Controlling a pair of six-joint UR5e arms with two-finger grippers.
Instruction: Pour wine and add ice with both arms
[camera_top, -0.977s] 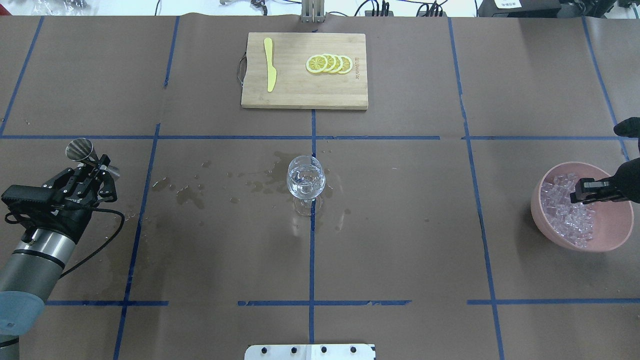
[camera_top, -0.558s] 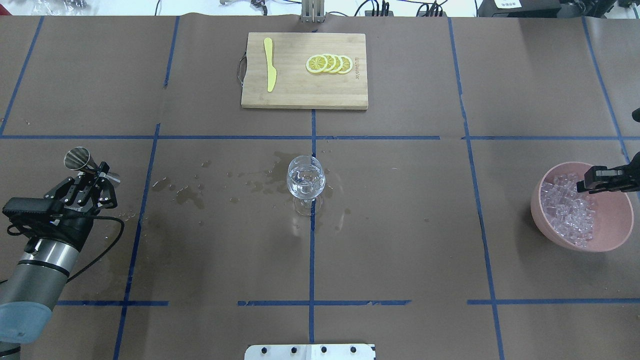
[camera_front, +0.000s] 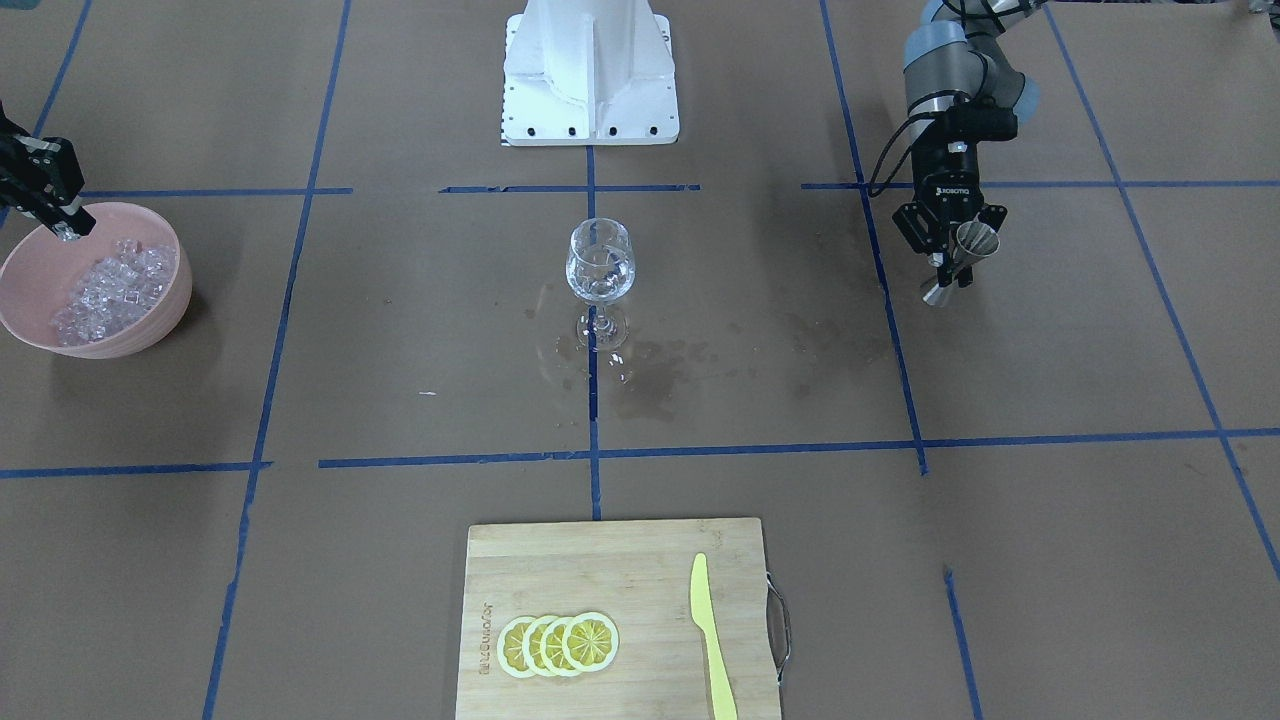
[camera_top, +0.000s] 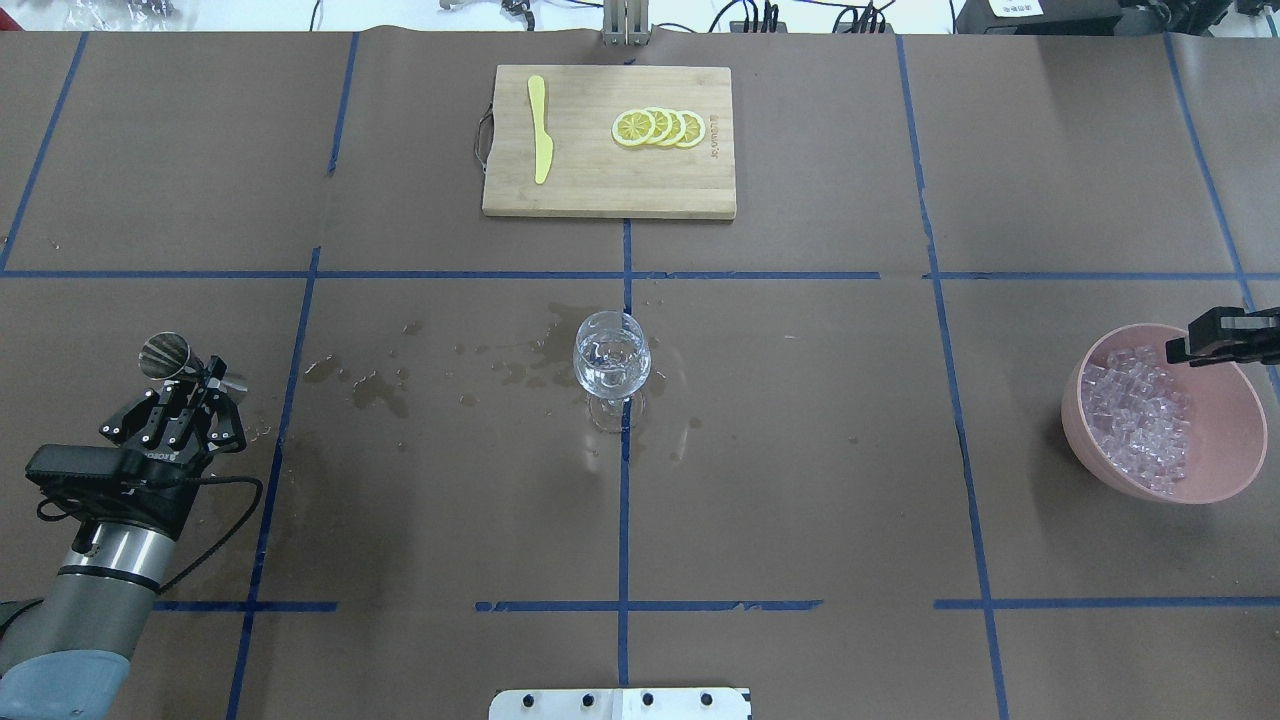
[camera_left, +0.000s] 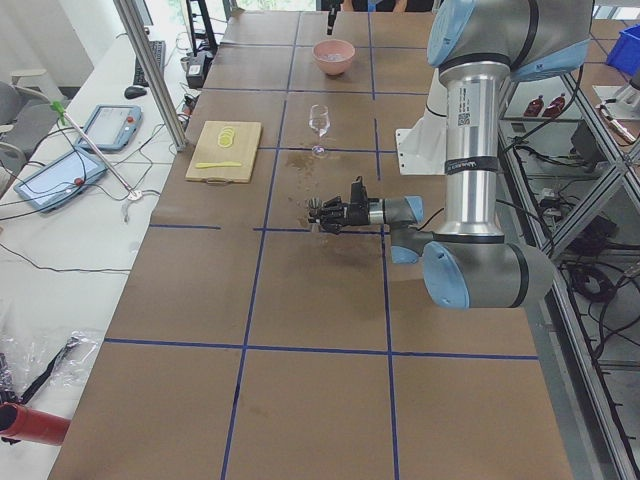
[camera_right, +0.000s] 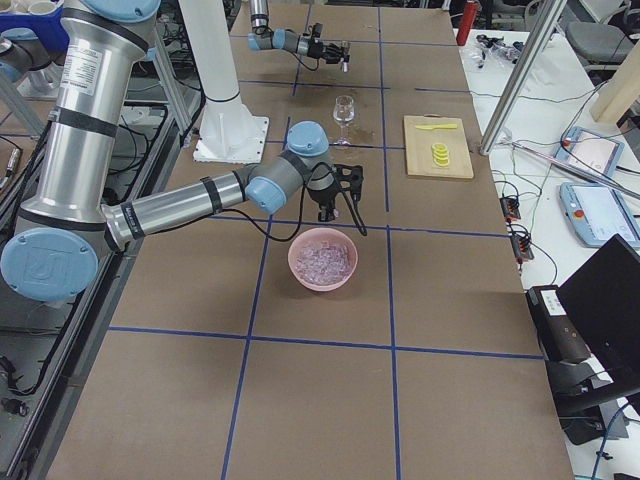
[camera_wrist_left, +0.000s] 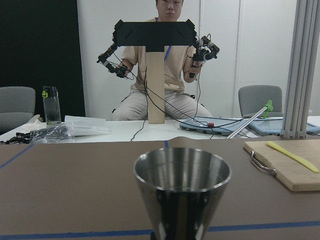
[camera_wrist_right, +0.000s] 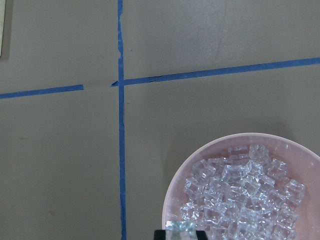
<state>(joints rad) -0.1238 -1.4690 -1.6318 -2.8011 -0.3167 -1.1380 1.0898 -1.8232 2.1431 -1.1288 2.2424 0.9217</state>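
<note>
A stemmed wine glass (camera_top: 612, 362) (camera_front: 600, 265) stands at the table's middle, and a little near-colourless wine glints in its bowl. My left gripper (camera_top: 187, 383) (camera_front: 950, 262) is far to the left, shut on a steel jigger (camera_top: 165, 352) (camera_front: 968, 250) (camera_wrist_left: 182, 192) held upright. No liquid shows in the jigger. My right gripper (camera_top: 1182, 350) (camera_front: 68, 228) (camera_wrist_right: 181, 234) hangs over the back rim of a pink bowl (camera_top: 1235, 465) (camera_front: 160, 310) (camera_wrist_right: 175, 200). It is shut on one ice cube (camera_wrist_right: 180, 227). The bowl holds several ice cubes (camera_top: 1140, 420) (camera_wrist_right: 240, 195).
A wooden cutting board (camera_top: 660, 195) at the far side carries lemon slices (camera_top: 658, 128) and a yellow knife (camera_top: 540, 140). Wet stains (camera_top: 380, 390) mark the brown paper left of the glass. The white pedestal (camera_front: 590, 70) stands at the robot's side. A person sits beyond the table (camera_wrist_left: 167, 55).
My left arm has pulled back toward the robot with the jigger. My right gripper has come up out of the ice and shifted away from the robot, toward the bowl's back rim.
</note>
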